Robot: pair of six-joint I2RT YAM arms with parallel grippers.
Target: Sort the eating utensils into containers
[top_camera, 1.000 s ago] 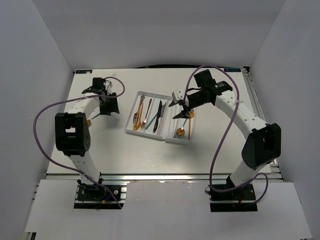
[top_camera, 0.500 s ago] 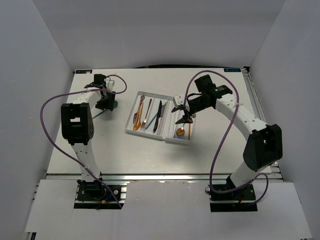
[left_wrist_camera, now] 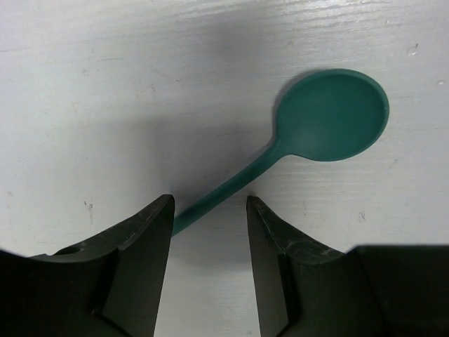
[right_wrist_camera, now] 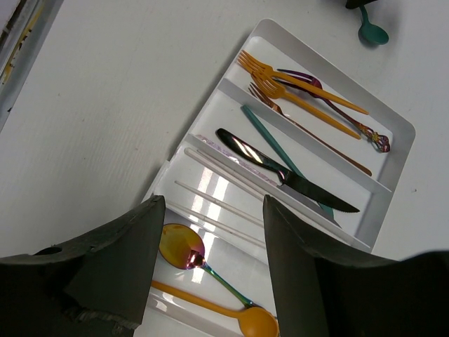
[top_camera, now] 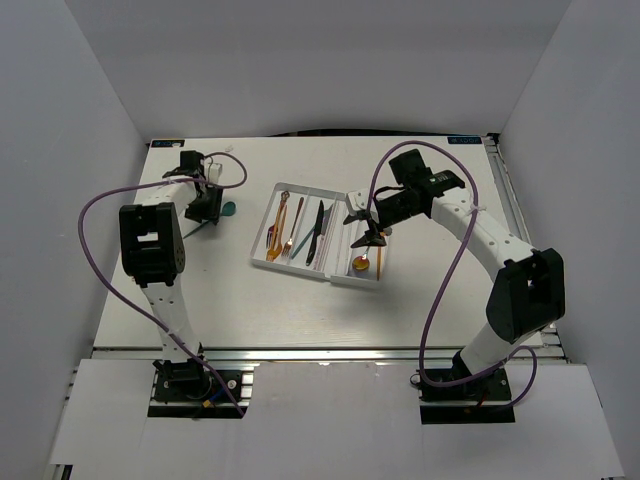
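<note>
A teal spoon [left_wrist_camera: 330, 116] lies on the white table, bowl toward the upper right in the left wrist view. Its handle runs down-left into my open left gripper [left_wrist_camera: 210, 203], close beside the left finger [left_wrist_camera: 140, 246]. From above, that gripper [top_camera: 205, 203] sits at the far left with the spoon's bowl [top_camera: 228, 209] showing beside it. The white tray [top_camera: 290, 270] holds orange forks [right_wrist_camera: 302, 88], a black knife [right_wrist_camera: 287, 175], a teal knife [right_wrist_camera: 270, 140], pale chopsticks [right_wrist_camera: 217, 203], an iridescent spoon [right_wrist_camera: 184, 249] and a gold spoon [right_wrist_camera: 252, 319]. My right gripper [top_camera: 368, 228] hovers open and empty over the tray's right end.
Purple cables loop off both arms above the table. A metal rail [top_camera: 510, 200] runs along the table's right edge, and white walls close in the left, back and right sides.
The left arm has folded back and its gripper has shifted a little toward the far left, uncovering the teal spoon's bowl. The right gripper drew back slightly, then stayed put.
</note>
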